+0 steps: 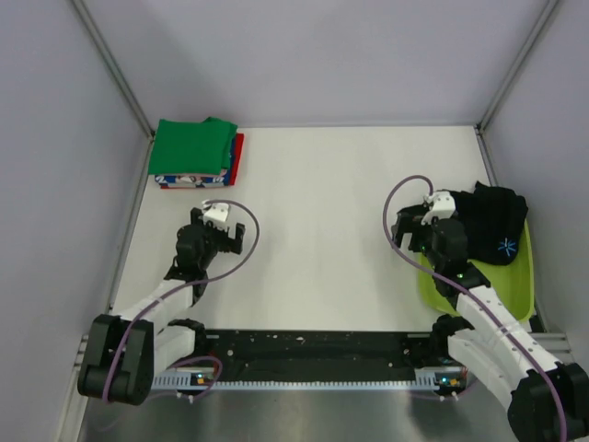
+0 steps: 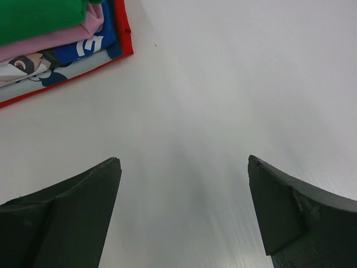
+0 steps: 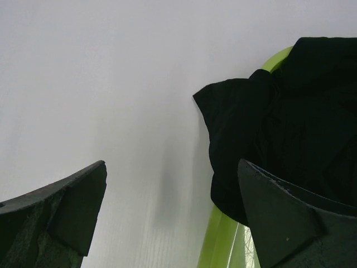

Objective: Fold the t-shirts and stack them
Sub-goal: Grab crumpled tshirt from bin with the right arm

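Most of the laundry is done: a stack of folded t-shirts (image 1: 196, 157), green one (image 1: 191, 145) on top, lies ahead and to the left of the left gripper (image 2: 184, 162), which hangs spread wide and empty over the bare table (image 1: 322, 230). One job appears left. The black t-shirt (image 3: 279, 123) (its small blue star mark facing up) sits crumpled in the lime-green tub (image 3: 220, 234), spilling over the rim just ahead and to the right of the right gripper (image 3: 172, 164), whose jaws are also parted and grasp nothing. It has not yet been lifted out, folded or stacked.
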Robot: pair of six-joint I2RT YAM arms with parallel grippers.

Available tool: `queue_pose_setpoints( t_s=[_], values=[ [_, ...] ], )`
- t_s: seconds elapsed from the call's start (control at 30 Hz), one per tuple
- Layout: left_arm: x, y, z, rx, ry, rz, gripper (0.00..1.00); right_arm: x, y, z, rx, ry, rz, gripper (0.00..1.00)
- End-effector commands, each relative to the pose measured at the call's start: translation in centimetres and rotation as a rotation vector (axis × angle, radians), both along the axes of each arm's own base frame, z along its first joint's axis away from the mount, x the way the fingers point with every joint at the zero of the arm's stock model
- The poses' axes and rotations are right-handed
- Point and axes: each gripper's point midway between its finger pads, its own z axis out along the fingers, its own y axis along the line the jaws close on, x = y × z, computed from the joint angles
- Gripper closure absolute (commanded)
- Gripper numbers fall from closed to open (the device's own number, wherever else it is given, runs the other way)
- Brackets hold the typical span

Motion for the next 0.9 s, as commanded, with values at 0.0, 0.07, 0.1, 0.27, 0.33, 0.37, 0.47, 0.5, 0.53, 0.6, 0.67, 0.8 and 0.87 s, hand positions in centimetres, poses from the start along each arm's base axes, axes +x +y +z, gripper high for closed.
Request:
queue_pose_setpoints(
  t_s=[0.0, 0.07, 0.1, 0.27, 0.33, 0.37, 0.47, 0.5, 0.53, 0.6, 0.67, 0.8, 0.87],
  values=[
    [1.3, 0.3, 2.6, -0.018, -0.044, 0.035, 0.01, 1.0, -0.8, 2.8, 0.044, -0.106, -0.078, 0.01],
    [1.4, 0.5, 2.8, 0.013, -0.039, 0.026, 0.01, 1.4, -2.8, 3.9, 0.073, -0.138, -0.225, 0.01],
    [1.5, 0.5, 2.9, 0.031, -0.037, 0.02, 0.01, 1.5, -3.9, 4.4, 0.079, -0.147, -0.304, 0.01],
    [0.9, -0.5, 2.5, 0.11, 0.056, -0.095, 0.01, 1.8, -4.4, 6.3, 0.18, -0.157, -0.391, 0.01],
    [0.5, -1.2, 2.2, 0.136, 0.087, -0.163, 0.01, 2.1, -4.9, 6.9, 0.147, -0.154, -0.394, 0.01],
    [0.4, -1.4, 2.1, 0.148, 0.098, -0.185, 0.03, 1.8, -6.0, 6.9, 0.128, -0.111, -0.451, 0.01],
    [0.2, -1.6, 1.5, 0.159, 0.148, -0.214, 0.13, 1.4, -10.5, 6.0, 0.128, 0.011, -0.657, 0.14],
    [0.2, -1.7, 1.4, 0.16, 0.162, -0.221, 0.14, 1.2, -11.5, 5.5, 0.161, 0.047, -0.7, 0.19],
    [0.2, -1.9, 1.3, 0.159, 0.171, -0.232, 0.15, 1.3, -12.5, 4.4, 0.214, 0.09, -0.727, 0.25],
    [0.1, -2.1, 1.2, 0.158, 0.186, -0.248, 0.16, 1.3, -14.0, 3.3, 0.307, 0.12, -0.783, 0.31],
    [0.0, -2.2, 1.0, 0.157, 0.196, -0.255, 0.16, 1.3, -15.2, 2.3, 0.343, 0.141, -0.839, 0.33],
    [-0.2, -2.7, 0.8, 0.152, 0.207, -0.29, 0.16, 1.5, -17.6, -1.0, 0.39, 0.233, -0.951, 0.2],
    [-0.4, -3.1, 0.7, 0.145, 0.214, -0.32, 0.17, 1.4, -18.8, -3.2, 0.398, 0.296, -1.011, 0.17]
  ],
)
